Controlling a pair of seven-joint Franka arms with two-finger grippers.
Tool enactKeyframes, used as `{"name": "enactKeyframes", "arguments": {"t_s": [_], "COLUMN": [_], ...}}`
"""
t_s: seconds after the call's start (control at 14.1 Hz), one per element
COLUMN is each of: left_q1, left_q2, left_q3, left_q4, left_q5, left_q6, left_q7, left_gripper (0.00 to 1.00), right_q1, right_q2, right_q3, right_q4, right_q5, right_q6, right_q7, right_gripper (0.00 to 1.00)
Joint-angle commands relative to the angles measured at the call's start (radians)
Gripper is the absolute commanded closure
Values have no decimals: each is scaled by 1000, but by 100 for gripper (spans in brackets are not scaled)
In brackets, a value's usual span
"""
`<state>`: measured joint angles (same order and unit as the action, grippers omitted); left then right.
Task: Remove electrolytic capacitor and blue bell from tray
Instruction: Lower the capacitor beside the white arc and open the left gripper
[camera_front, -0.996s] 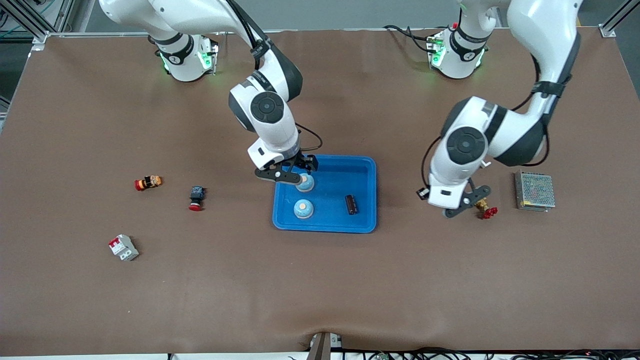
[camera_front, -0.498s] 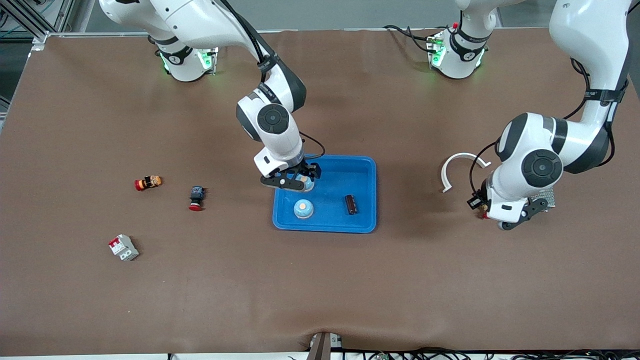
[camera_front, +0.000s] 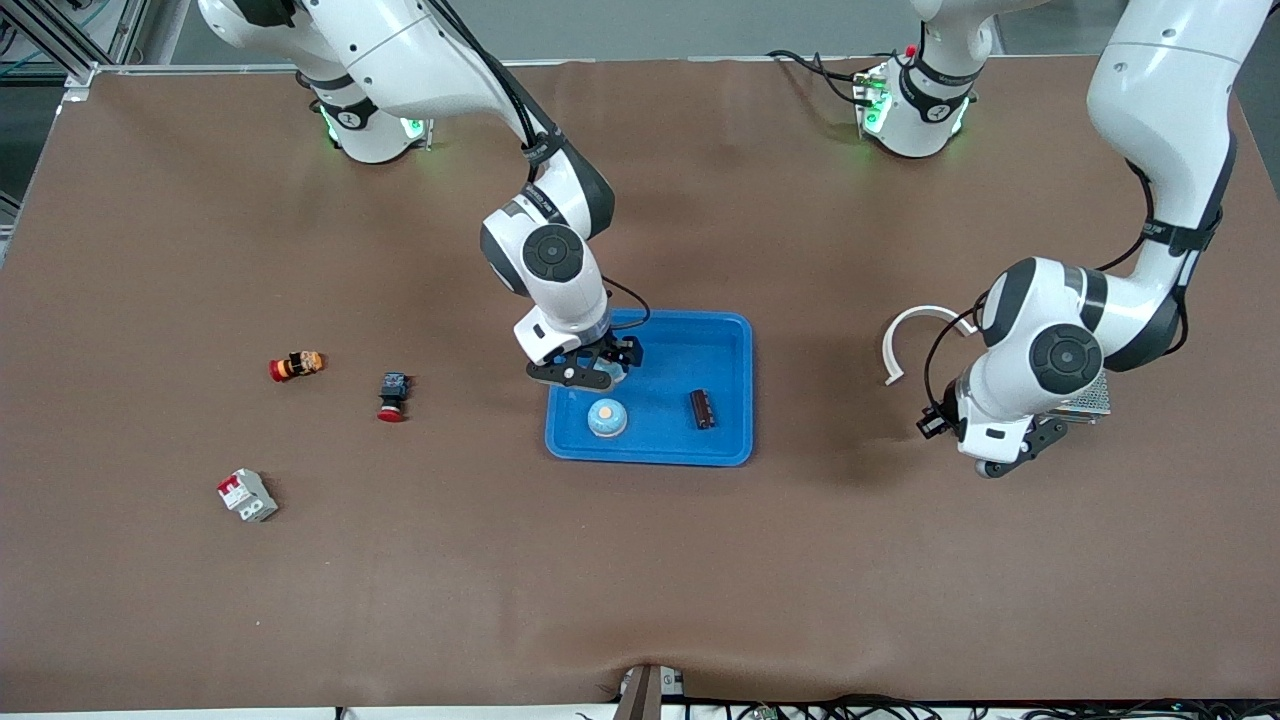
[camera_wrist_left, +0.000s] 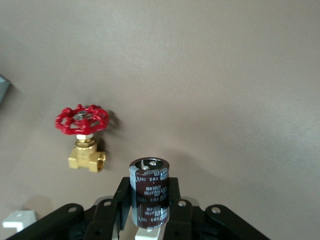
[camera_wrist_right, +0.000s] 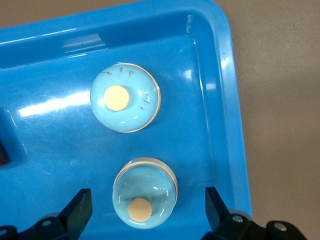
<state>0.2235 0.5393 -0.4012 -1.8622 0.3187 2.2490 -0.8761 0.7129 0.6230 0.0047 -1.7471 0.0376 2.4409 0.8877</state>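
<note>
The left gripper (camera_wrist_left: 149, 220) is hanging over the bare bench (camera_front: 640, 570) toward the left arm's end, its fingers (camera_wrist_left: 174, 210) clamped tight on a capacitor (camera_wrist_left: 149, 192). This capacitor is a short cylinder in a dark maroon sleeve with pale print, its grey top showing terminals. Near it on the bench is lying a brass valve (camera_wrist_left: 85, 137) with a red handwheel. A white curved clip (camera_front: 920, 335) and a metal mesh box (camera_front: 1090, 398) are lying nearby.

The right gripper (camera_wrist_right: 147, 212) is hovering low over the blue tray (camera_front: 725, 345) at the bench's middle, its fingers (camera_wrist_right: 77, 207) spread wide on either side of a bell (camera_wrist_right: 145, 192) without touching it. The bell is a glossy light-blue dome with a cream button on top and a pale rim. A second bell (camera_front: 607, 417), of the same look, is resting in the tray just beside the first, nearer the front edge. A second capacitor (camera_front: 702, 408) is lying on its side in the tray, toward the left arm's end.

Toward the right arm's end, two red-capped buttons (camera_front: 296, 366) (camera_front: 392, 396) and a breaker (camera_front: 247, 495) are lying apart on the bench
</note>
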Motion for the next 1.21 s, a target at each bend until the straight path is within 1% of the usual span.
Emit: {"name": "enactKeyframes", "arguments": {"t_s": [0.0,0.28,0.43,0.5,0.57,0.64,0.71,0.92,1.07,1.14], "left_q1": [8,5,5,5,4,2,0,-9,-12,-18], "left_q2": [36,79,94,96,94,93,87,51,33,33], "left_q3": [-4,-4,-4,-4,-4,-4,-5,-11,-19,-45], "left_q4": [0,8,9,11,14,18,21,34,70,92], "left_q5": [46,62,75,82,82,82,82,82,76,68], "left_q6": [30,49,67,70,70,70,69,40,-23,-57], "left_q7": [-9,-9,-9,-9,-9,-18,-21,-21,-23,-27], "left_gripper": [100,99,86,77,50,2,0,0,0,0], "right_q1": [20,23,26,27,27,27,27,28,28,27], "right_q2": [29,40,49,50,53,58,60,64,66,66], "right_q3": [-8,-8,-8,-8,-8,-8,-8,-8,-8,-8], "right_q4": [31,32,32,32,31,31,31,31,31,31], "right_q5": [-16,-16,-19,-27,-33,-33,-33,-33,-34,-33], "right_q6": [10,20,20,20,29,39,40,43,49,50], "right_q7": [20,20,20,20,20,20,20,20,20,20], "right_gripper": [0,0,0,0,0,0,0,0,0,0]}}
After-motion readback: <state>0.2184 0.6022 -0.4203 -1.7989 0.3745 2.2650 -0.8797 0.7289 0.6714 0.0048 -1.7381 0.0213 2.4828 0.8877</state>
